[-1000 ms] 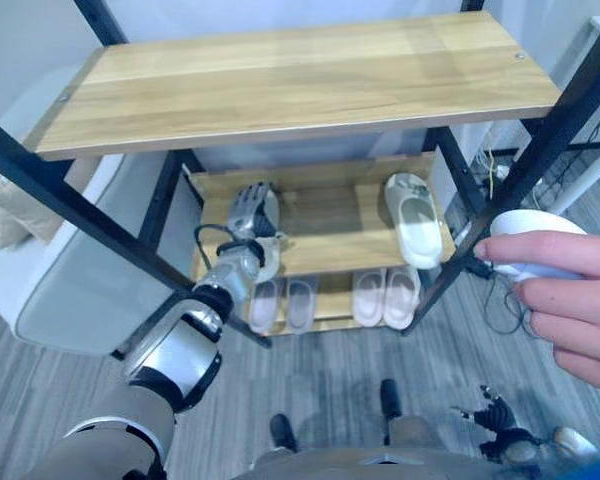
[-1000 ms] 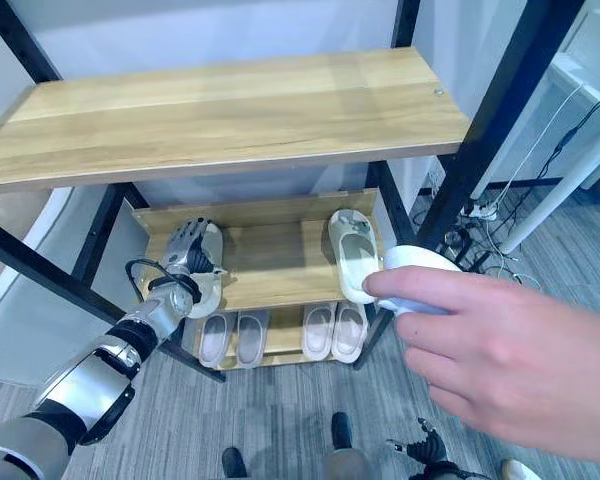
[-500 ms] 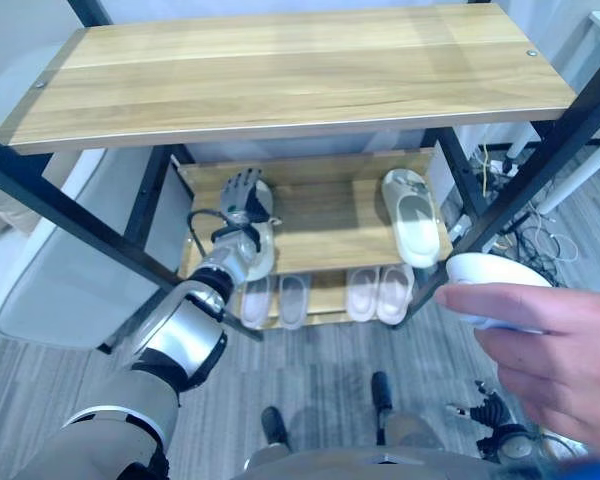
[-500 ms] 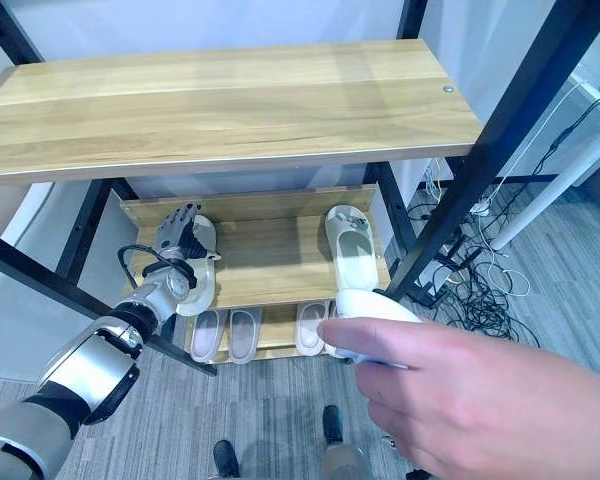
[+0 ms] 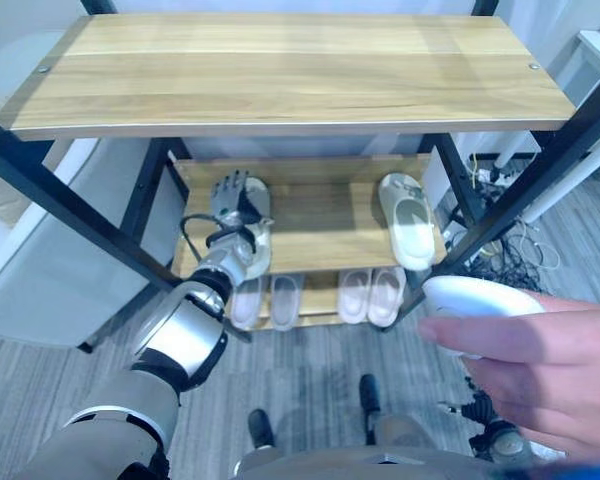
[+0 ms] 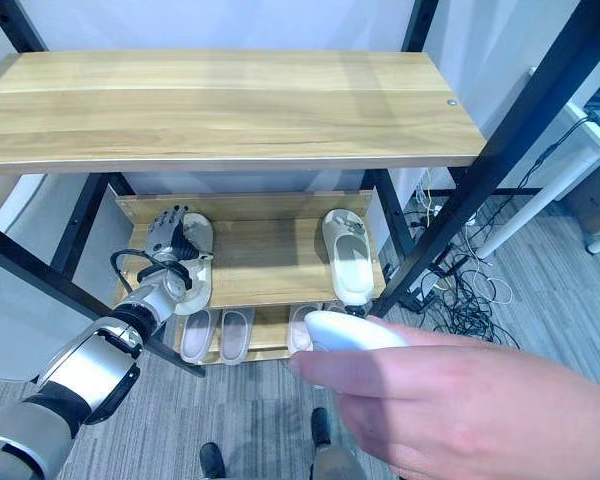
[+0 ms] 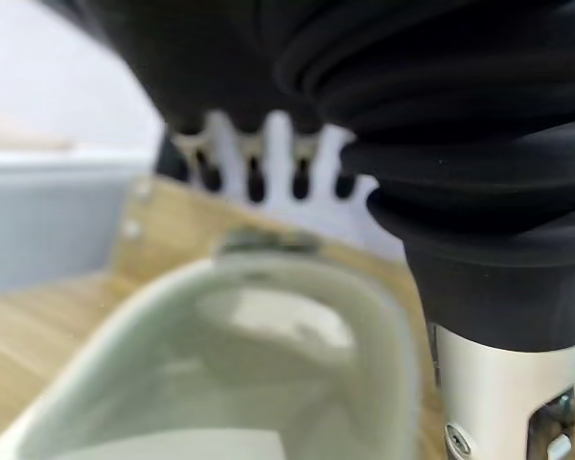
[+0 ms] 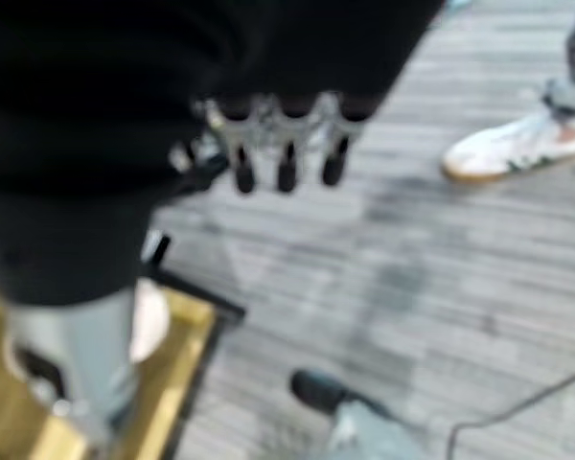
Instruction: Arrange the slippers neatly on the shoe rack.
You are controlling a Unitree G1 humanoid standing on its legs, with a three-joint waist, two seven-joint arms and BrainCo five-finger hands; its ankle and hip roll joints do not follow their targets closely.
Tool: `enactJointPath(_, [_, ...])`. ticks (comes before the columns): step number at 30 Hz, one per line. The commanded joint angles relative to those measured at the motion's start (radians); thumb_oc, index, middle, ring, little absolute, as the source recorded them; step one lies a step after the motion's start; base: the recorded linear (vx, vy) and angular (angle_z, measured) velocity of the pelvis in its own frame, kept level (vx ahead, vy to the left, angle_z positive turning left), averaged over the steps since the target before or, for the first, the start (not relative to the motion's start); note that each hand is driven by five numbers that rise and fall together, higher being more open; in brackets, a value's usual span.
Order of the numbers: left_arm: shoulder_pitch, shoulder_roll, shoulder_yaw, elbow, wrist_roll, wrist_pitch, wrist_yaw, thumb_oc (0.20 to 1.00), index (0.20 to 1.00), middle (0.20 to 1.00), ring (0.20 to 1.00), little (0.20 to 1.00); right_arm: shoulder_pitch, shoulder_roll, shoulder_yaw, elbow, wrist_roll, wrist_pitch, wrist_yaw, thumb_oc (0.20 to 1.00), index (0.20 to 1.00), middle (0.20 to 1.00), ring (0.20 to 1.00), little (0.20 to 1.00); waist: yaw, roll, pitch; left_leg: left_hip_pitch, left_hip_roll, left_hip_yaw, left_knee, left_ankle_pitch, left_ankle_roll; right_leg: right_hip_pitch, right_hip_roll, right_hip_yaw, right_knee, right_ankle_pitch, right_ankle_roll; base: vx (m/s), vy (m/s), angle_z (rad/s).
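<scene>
left hand (image 5: 232,200) hovering flat, fingers straight, above slipper (image 5: 252,240) | we're spotting a sneaker (image 8: 517,146) by right hand (image 8: 286,144), fingers loose, gripping nothing

— What is seen beneath the left robot hand (image 7: 268,168)?
— A pale slipper (image 7: 240,374) is seen lying on the wooden shelf (image 7: 38,331), the straightened fingers (image 7: 280,153) extended over its far end.

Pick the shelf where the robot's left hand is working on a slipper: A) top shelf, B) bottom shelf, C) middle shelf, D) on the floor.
C: the left hand hovers over a pale slipper at the left end of the middle shelf, under the bare top shelf.
</scene>
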Motion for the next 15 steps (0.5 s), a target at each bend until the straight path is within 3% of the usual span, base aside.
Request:
enactJointPath(1, [-0.152,0.048,0.074,0.048,-0.038,-0.002,0.074,1.000,1.000,1.000,1.000,1.000,-0.043,-0.004,0.023,-0.019,-0.009,-0.024,-0.024,1.000,1.000,1.000,1.000,1.000,0.001,0.008,0.072,-0.010,-0.015,-0.065,0.012,-0.030,-0.009,-0.032,-0.025,-0.013,0.077,-0.093,0.065,0.00,0.000,0.00])
enactJointPath(15, [-0.132,0.081,0.107,0.022,-0.085,-0.014,0.117,1.000,1.000,1.000,1.000,1.000,-0.060,0.007,0.034,-0.015,-0.004,-0.024,-0.036,1.000,1.000,1.000,1.000,1.000,0.005,0.004,0.097,-0.029,-0.009,-0.063,0.012,-0.021,-0.011,-0.063,-0.020,-0.005,0.087,-0.091,0.065,0.00,0.000,0.00])
